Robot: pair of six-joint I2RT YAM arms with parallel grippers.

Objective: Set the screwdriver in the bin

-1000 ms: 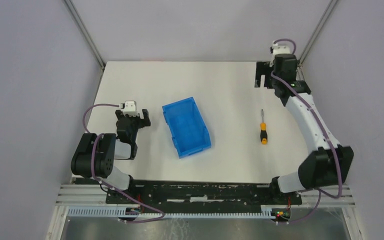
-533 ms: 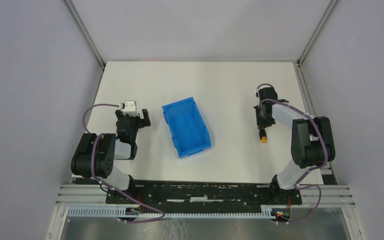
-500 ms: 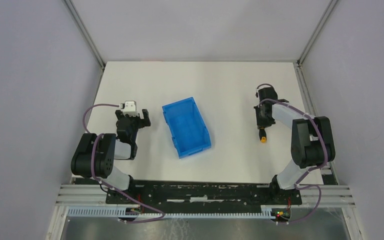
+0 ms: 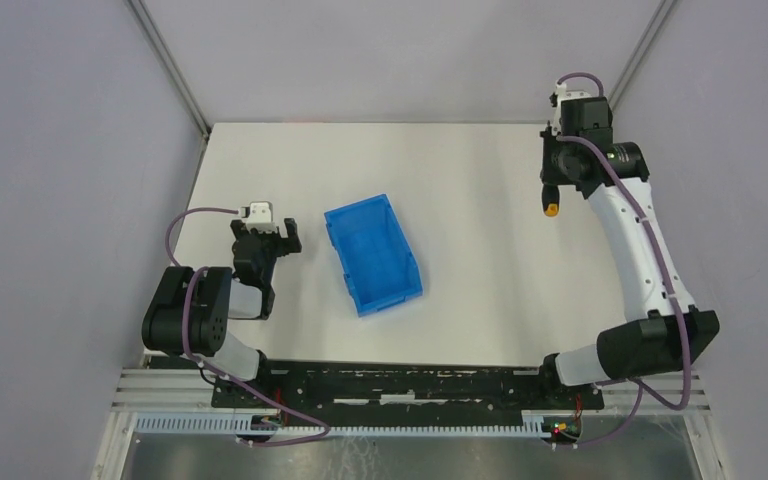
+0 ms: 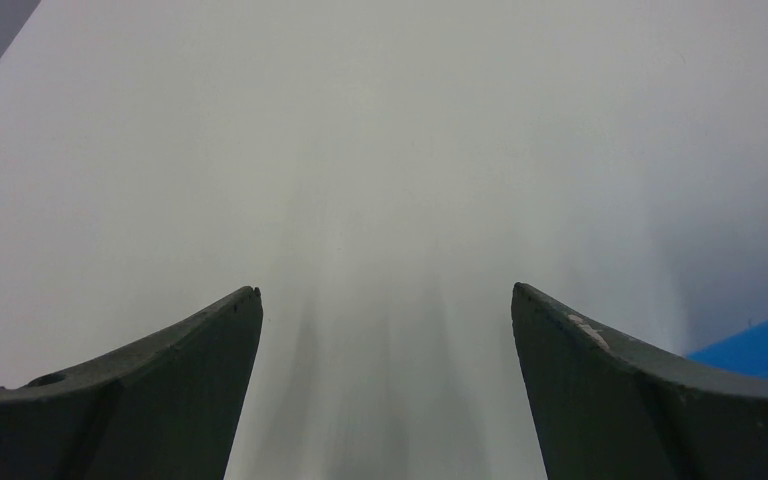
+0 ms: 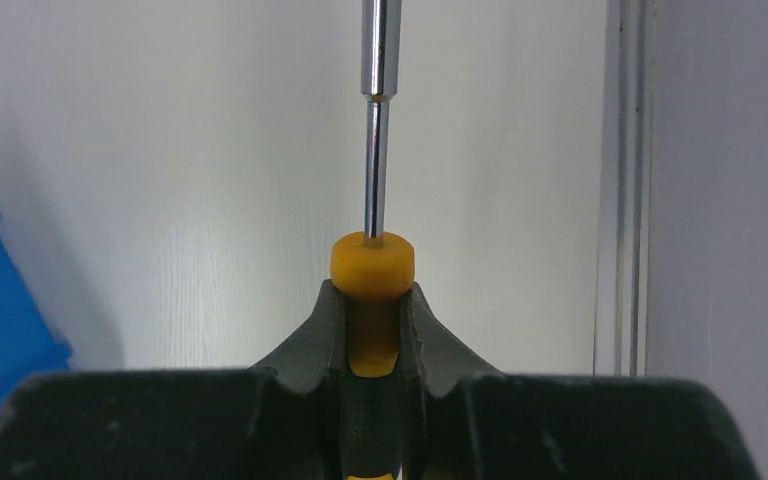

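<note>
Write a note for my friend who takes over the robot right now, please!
The right gripper is shut on the slim metal screwdriver with the black and orange handle, up over the far right of the white table.
The left gripper is open and empty, beside the blue plastic rectangular bin.
The bin sits mid-table with nothing in it.
Done: screwdriver gripped.
Left: carry it to the bin and let go.
</note>
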